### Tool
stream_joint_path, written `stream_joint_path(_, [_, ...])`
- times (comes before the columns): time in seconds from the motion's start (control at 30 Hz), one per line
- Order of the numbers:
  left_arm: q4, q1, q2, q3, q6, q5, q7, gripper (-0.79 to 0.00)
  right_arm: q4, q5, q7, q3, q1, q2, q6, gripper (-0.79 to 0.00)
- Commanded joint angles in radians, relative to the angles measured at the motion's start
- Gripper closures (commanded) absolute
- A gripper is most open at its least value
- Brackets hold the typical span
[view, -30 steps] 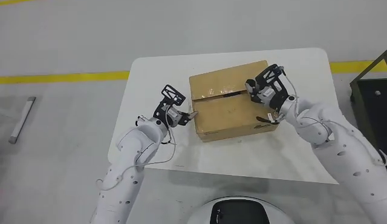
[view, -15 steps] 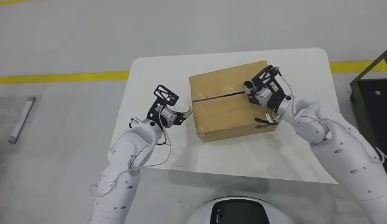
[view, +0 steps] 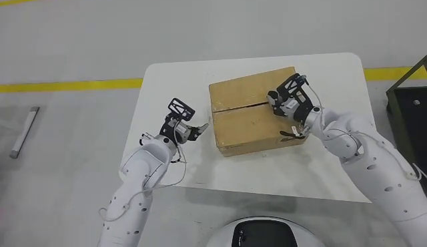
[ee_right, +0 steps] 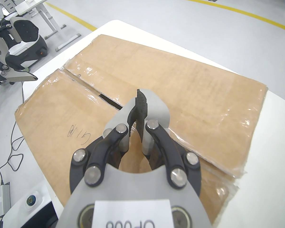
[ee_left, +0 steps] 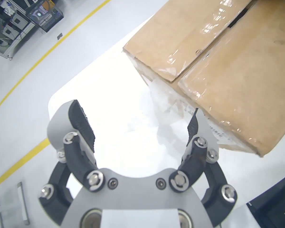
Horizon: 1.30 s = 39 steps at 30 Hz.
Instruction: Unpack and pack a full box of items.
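1. The box lies flat on the white counter, right of the counter's middle. Both top flaps are down and meet at a seam that runs across the lid.
2. The right arm's fingers are over the lid at the right end of the seam. They are pressed together with nothing between them. Whether the tips touch the cardboard cannot be told.
3. The left arm's fingers are spread wide and hold nothing. They are over bare counter just beside the left end of the box, near its front corner and apart from it.
4. The right arm reaches in from the right and lies over the box's near right corner. The left arm reaches in from the near left, and its wrist points at the box.
5. The left wrist view shows shiny clear film on the box and crumpled film on its end wall, in front of the spread fingers.
6. The right wrist view shows a dark gap in the seam just ahead of the closed fingers, and pen marks on the nearer flap.
7. A yellow line runs across the floor behind the counter.
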Motion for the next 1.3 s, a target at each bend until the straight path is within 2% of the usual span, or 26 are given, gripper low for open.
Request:
stream_joint_path(0.0, [0.013, 0.021, 0.002, -0.009, 0.004, 0.010, 0.018, -0.785, -0.002, 0.000, 0.001, 0.004, -0.004, 0.000, 0.001, 0.000])
stream_joint_path(0.2, [0.107, 0.043, -0.003, 0.034, -0.009, 0.018, 0.063, -0.785, -0.009, 0.002, 0.006, 0.013, -0.013, 0.000, 0.002, 0.000])
stream_joint_path(0.33, [0.183, -0.001, -0.018, 0.083, 0.036, -0.006, 0.102, -0.785, -0.016, 0.002, 0.008, 0.017, -0.017, 0.000, 0.004, 0.000])
stream_joint_path(0.47, [0.246, -0.061, -0.027, 0.140, 0.044, 0.090, 0.140, -0.785, -0.023, 0.003, 0.010, 0.021, -0.025, 0.000, 0.009, 0.000])
stream_joint_path(0.63, [0.328, -0.115, -0.042, 0.165, 0.091, 0.077, 0.188, -0.785, -0.031, 0.004, 0.022, 0.027, -0.032, 0.000, 0.008, 0.000])
stream_joint_path(0.9, [0.373, -0.152, -0.049, 0.167, 0.107, 0.105, 0.246, -0.785, -0.027, 0.003, 0.031, 0.023, -0.026, -0.002, -0.001, 0.000])
stream_joint_path(1.27, [0.370, -0.164, -0.057, 0.159, 0.118, 0.086, 0.293, -0.785, -0.008, 0.031, 0.063, 0.020, -0.008, -0.006, -0.019, 0.000])
